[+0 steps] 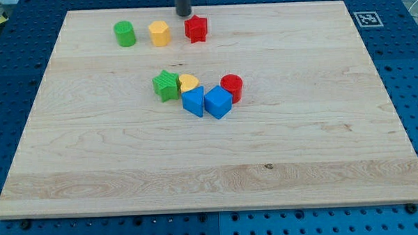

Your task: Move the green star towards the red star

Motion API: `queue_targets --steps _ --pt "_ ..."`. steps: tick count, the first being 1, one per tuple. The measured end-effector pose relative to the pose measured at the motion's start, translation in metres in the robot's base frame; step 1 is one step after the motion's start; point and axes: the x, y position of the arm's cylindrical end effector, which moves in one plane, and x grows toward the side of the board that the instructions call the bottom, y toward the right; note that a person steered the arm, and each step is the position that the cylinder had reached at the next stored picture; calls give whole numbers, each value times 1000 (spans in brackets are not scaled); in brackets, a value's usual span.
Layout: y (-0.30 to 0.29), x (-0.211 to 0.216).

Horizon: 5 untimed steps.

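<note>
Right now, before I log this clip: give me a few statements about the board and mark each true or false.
1. My tip touches the green star. False: it stands at the view's top, just left of and above the red star, far from the green one.
2. The green star sits beside the yellow heart, on that block's left in the view. True.
3. The top row reads, from the view's left, green cylinder, yellow block, red star. True.
4. Both blue blocks lie in the top row. False: the blue blocks sit in the middle cluster, below the heart and the red cylinder.
</note>
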Motion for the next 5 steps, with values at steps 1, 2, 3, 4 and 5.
queue_targets --steps 1,2,3,4,5 --pt "12 17" --pt "12 27" --pt "12 27" --pt "19 27" --pt "61 29"
